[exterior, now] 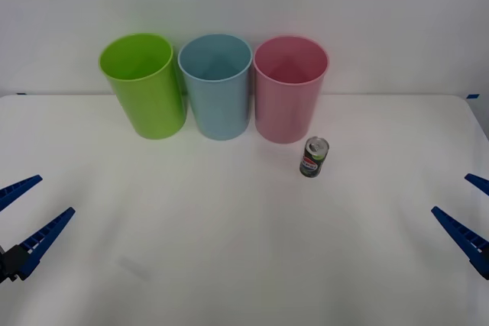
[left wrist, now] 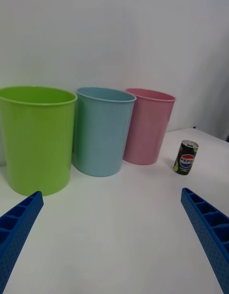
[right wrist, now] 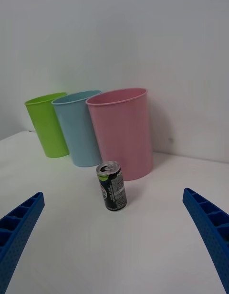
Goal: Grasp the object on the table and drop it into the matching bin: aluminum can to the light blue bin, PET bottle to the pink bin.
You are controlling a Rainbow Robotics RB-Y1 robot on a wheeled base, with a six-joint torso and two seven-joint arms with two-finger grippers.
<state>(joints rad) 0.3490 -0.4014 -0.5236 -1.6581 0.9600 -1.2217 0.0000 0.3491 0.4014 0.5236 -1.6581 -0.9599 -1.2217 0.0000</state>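
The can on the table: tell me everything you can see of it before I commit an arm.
The aluminum can is small and short, with a dark label showing a round red, white and blue Pepsi mark, a lime green patch near the rim, and a silver top with a pull tab. It looks like undented metal. It stands upright on the table, just in front of the pink bin toward its right side, apart from it. Nothing but the table touches it; both grippers are far off.
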